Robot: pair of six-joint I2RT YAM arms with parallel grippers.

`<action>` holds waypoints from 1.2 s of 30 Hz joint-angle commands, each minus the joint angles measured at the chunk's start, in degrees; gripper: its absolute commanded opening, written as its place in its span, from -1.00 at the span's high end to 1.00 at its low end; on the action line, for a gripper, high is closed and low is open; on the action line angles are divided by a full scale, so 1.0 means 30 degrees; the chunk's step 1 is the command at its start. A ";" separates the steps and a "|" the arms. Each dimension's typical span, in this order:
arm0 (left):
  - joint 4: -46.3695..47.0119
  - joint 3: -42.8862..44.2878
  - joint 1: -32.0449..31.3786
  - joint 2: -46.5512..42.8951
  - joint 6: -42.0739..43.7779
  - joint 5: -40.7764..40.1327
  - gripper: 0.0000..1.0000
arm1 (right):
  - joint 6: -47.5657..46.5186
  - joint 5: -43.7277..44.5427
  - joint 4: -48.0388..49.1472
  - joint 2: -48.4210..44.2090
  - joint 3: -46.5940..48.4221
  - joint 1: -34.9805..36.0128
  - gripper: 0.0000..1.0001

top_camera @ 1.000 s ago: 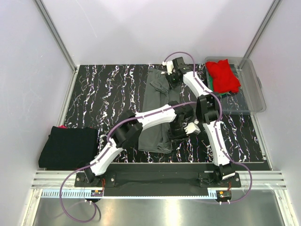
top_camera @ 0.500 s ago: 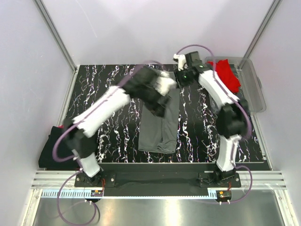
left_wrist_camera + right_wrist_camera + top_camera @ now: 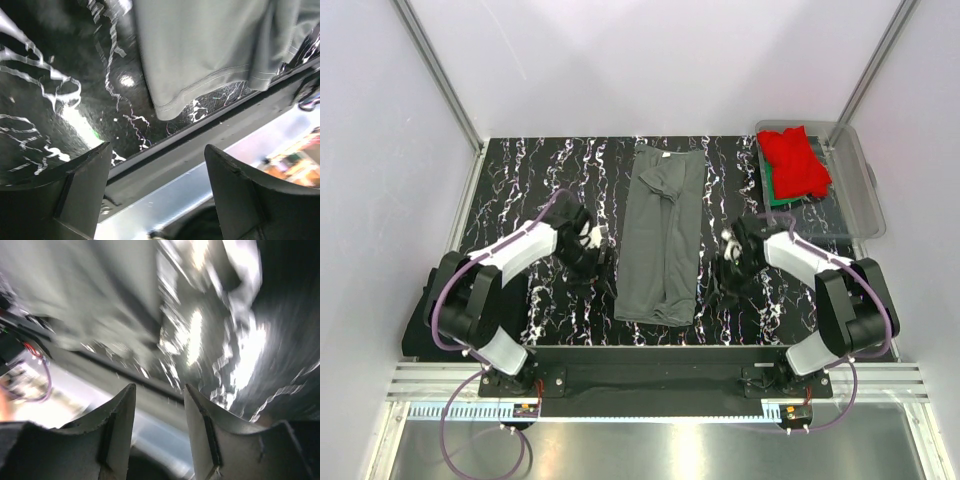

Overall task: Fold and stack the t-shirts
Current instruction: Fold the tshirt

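A dark grey t-shirt (image 3: 660, 235) lies folded into a long narrow strip down the middle of the table, collar at the far end. Its hem (image 3: 200, 45) shows in the left wrist view, and it is blurred (image 3: 95, 285) in the right wrist view. My left gripper (image 3: 588, 264) hangs low just left of the strip, open and empty (image 3: 157, 155). Just right of the strip, my right gripper (image 3: 728, 274) is also open and empty (image 3: 159, 395). A red t-shirt (image 3: 795, 160) lies on a green one (image 3: 772, 192) in the tub. A black t-shirt (image 3: 420, 325) sits at the near left, partly behind my left arm.
The clear plastic tub (image 3: 855, 195) stands at the back right corner. The black marbled table (image 3: 540, 180) ends in a metal rail (image 3: 650, 375) at the near edge, close below both grippers. White walls enclose the other three sides.
Both arms have left the grey shirt and drawn back toward me, one to each side of it. Both grippers have opened. The shirt now lies flat and straight.
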 commanded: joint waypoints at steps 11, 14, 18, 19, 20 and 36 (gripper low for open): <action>0.6021 -0.4359 0.1515 0.0410 -0.5431 0.2838 -0.61 | 0.5535 -0.2524 0.3452 0.1709 -0.1876 0.1184 -0.08; 0.6254 -0.4445 0.1515 0.0910 -0.5811 0.2837 -0.57 | 0.5712 -0.2408 0.3718 0.2588 -0.1261 0.1914 -0.09; 0.7192 -0.4827 0.1515 0.1408 -0.6922 0.2779 -0.50 | 0.6151 -0.2407 0.3895 0.3409 -0.1172 0.2532 -0.12; 0.7425 -0.4914 0.1515 0.1438 -0.7012 0.2779 -0.50 | 0.6181 -0.2378 0.3895 0.3555 -0.1142 0.2649 -0.12; 0.7514 -0.5002 0.1457 0.1554 -0.7071 0.2779 -0.49 | 0.6239 -0.2320 0.3924 0.3586 -0.1113 0.2708 -0.13; 0.7662 -0.5150 0.0197 0.2434 -0.7658 0.2486 -0.33 | 0.7792 -0.2582 0.5301 0.4435 -0.0995 0.3675 -0.15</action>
